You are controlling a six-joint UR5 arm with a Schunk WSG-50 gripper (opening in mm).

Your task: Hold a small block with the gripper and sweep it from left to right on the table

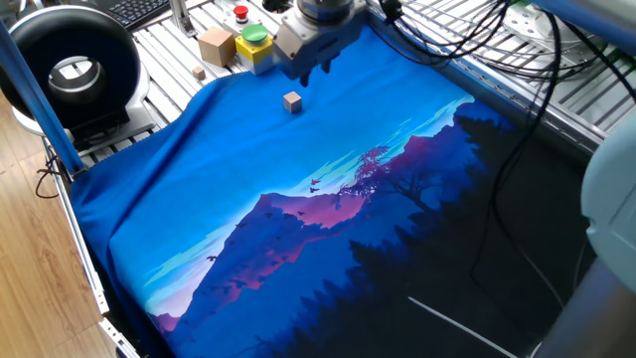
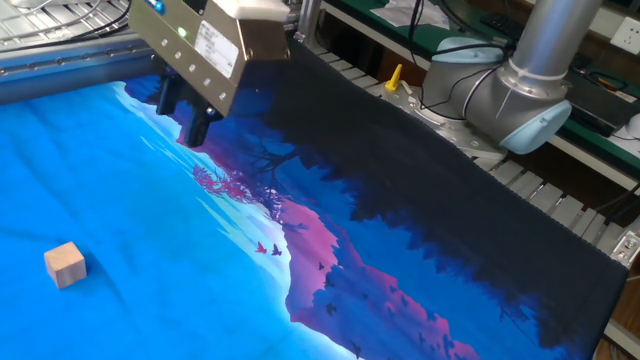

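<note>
Left of the gripper (image 1: 304, 73), on the slatted metal edge: tan box (image 1: 215, 45), then yellow box with green button (image 1: 256, 46), both just beside it. Gripper hangs over the blue cloth table (image 1: 248, 189), fingers (image 2: 198, 127) spread with a visible gap, nothing between them. Small wooden block (image 1: 291, 100) sits on the cloth just below the fingertips, apart from them; height above cloth hard to judge. Other view: block (image 2: 65, 264) well clear of the gripper (image 2: 182, 112).

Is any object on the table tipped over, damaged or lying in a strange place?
Nothing stands out. The small block sits flat on the blue cloth, intact, apart from the hand, which hangs above it holding nothing.
</note>
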